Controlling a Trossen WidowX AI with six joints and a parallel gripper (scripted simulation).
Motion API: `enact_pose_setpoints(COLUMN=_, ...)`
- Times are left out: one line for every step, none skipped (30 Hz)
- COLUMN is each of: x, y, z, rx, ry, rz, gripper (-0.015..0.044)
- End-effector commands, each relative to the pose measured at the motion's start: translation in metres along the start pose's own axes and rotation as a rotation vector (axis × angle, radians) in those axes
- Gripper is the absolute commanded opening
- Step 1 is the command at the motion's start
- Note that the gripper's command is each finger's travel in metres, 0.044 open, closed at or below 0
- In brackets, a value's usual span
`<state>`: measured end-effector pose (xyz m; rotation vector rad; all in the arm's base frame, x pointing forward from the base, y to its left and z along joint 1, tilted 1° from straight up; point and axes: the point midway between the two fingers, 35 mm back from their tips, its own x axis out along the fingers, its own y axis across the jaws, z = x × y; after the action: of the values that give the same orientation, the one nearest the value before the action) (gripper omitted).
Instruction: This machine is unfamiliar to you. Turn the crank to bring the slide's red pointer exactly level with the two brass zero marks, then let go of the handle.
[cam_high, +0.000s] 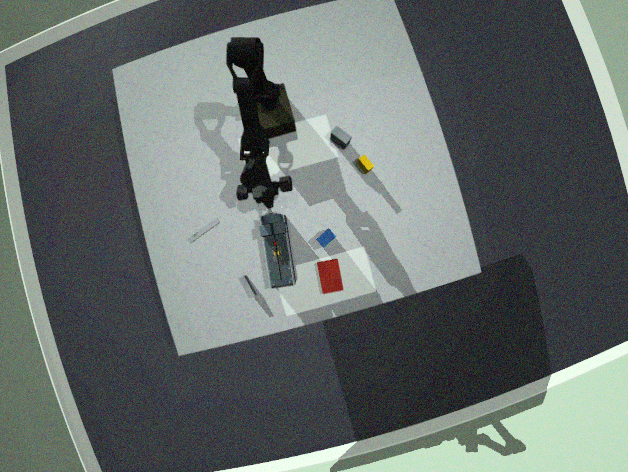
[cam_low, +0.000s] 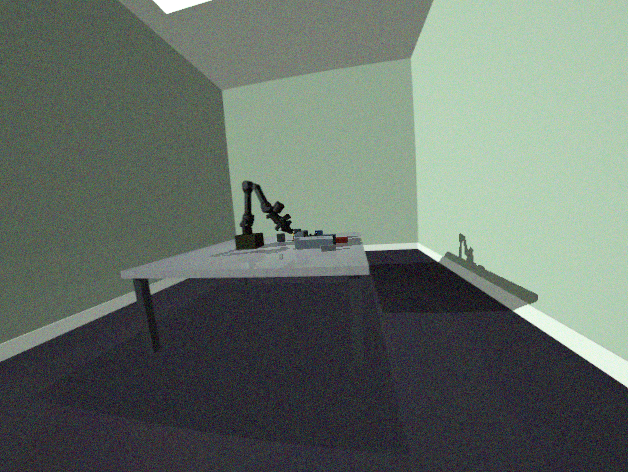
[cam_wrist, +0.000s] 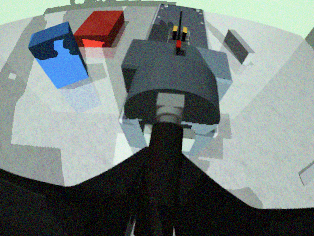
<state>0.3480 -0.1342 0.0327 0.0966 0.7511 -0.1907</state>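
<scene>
The machine (cam_high: 285, 271) (cam_low: 313, 243) is a long grey box with a slotted top. At its end nearest the arm is a dark rounded crank hub (cam_wrist: 170, 72). A light grey crank handle (cam_wrist: 170, 104) sticks out of it towards the arm. My gripper (cam_wrist: 161, 154) (cam_high: 269, 206) (cam_low: 292, 231) is shut on this handle; the fingertips hide its outer end. The slide's red pointer (cam_wrist: 178, 44) (cam_high: 275, 243) stands on the arm's side of the two brass zero marks (cam_wrist: 185, 34) (cam_high: 276, 252), a short gap from level with them.
A blue block (cam_wrist: 65, 65) (cam_high: 326, 237) and a red block (cam_wrist: 100, 27) (cam_high: 329, 276) are beside the machine. A thin grey plate (cam_wrist: 238, 47) (cam_high: 248, 284) and a pale strip (cam_high: 204, 230) lie on its other side. A yellow block (cam_high: 366, 163) and a grey block (cam_high: 340, 137) are farther off.
</scene>
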Motion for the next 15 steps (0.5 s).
enact_pose_setpoints(x=-0.001, y=-0.0092, z=0.0006, rx=0.007, ry=-0.002, rz=-0.025, gripper=0.0)
enact_pose_setpoints(x=-0.0009, y=-0.0093, z=0.0005, rx=0.007, ry=-0.002, rz=-0.025, gripper=0.0)
enact_pose_setpoints(x=-0.0009, y=-0.0095, z=0.0005, rx=0.007, ry=-0.002, rz=-0.025, gripper=0.0)
enact_pose_setpoints(x=-0.0009, y=-0.0096, z=0.0005, rx=0.007, ry=-0.002, rz=-0.025, gripper=0.0)
enact_pose_setpoints(x=-0.0008, y=-0.0097, z=0.0004, rx=0.007, ry=-0.002, rz=-0.025, gripper=0.0)
enact_pose_setpoints(x=-0.0008, y=-0.0098, z=0.0003, rx=0.007, ry=-0.002, rz=-0.025, gripper=0.0)
enact_pose_setpoints(x=-0.0007, y=-0.01, z=0.0003, rx=0.007, ry=-0.002, rz=-0.025, gripper=0.0)
enact_pose_setpoints(x=-0.0007, y=-0.0101, z=0.0002, rx=0.007, ry=-0.002, rz=-0.025, gripper=0.0)
enact_pose_setpoints(x=-0.0006, y=-0.0102, z=0.0001, rx=0.007, ry=-0.002, rz=-0.025, gripper=0.0)
enact_pose_setpoints(x=-0.0006, y=-0.0103, z=0.0, rx=0.007, ry=-0.002, rz=-0.025, gripper=0.0)
enact_pose_setpoints(x=-0.0005, y=-0.0104, z=-0.0001, rx=0.007, ry=-0.002, rz=-0.025, gripper=0.0)
enact_pose_setpoints(x=-0.0005, y=-0.0105, z=-0.0001, rx=0.007, ry=-0.002, rz=-0.025, gripper=0.0)
enact_pose_setpoints(x=-0.0004, y=-0.0106, z=-0.0002, rx=0.007, ry=-0.002, rz=-0.025, gripper=0.0)
enact_pose_setpoints(x=-0.0004, y=-0.0107, z=-0.0003, rx=0.007, ry=-0.002, rz=-0.025, gripper=0.0)
enact_pose_setpoints(x=-0.0003, y=-0.0108, z=-0.0004, rx=0.007, ry=-0.002, rz=-0.025, gripper=0.0)
